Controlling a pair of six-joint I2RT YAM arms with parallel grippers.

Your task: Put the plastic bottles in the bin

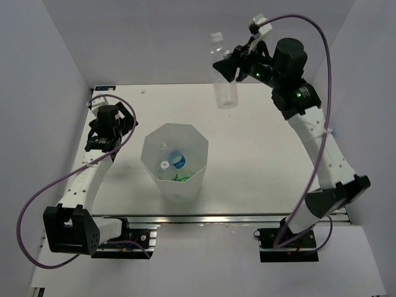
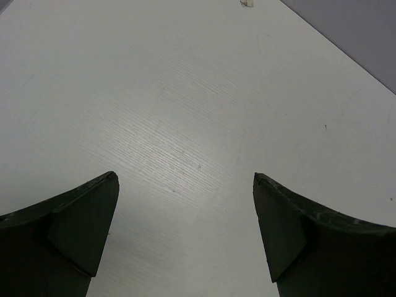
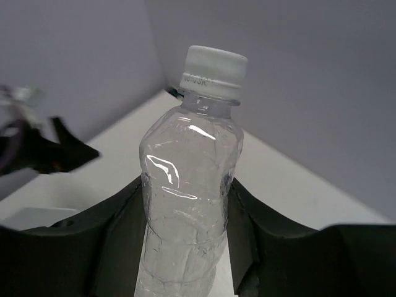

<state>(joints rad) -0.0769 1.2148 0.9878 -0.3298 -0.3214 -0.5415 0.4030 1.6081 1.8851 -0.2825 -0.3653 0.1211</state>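
The right claw point(image 1: 226, 65) is clamped round the middle of a clear bottle point(image 1: 224, 86), held cap-up, well above the far right of the surface point(image 1: 260, 154). The left claw point(image 2: 185, 179) is spread wide and empty, well above the surface on the left. The bin point(image 1: 151, 139) stands left of centre, with a blue-labelled bottle point(image 1: 177, 161) and something green point(image 1: 183, 179) inside.

This looks like the carry step: next, the bottle should swing left and nearer until it hangs over the bin's mouth, then the fingers let go.

The held bottle has no label. Its white cap point(image 3: 213, 69) bears raised lettering, too fine to read. The blue label is also illegible.
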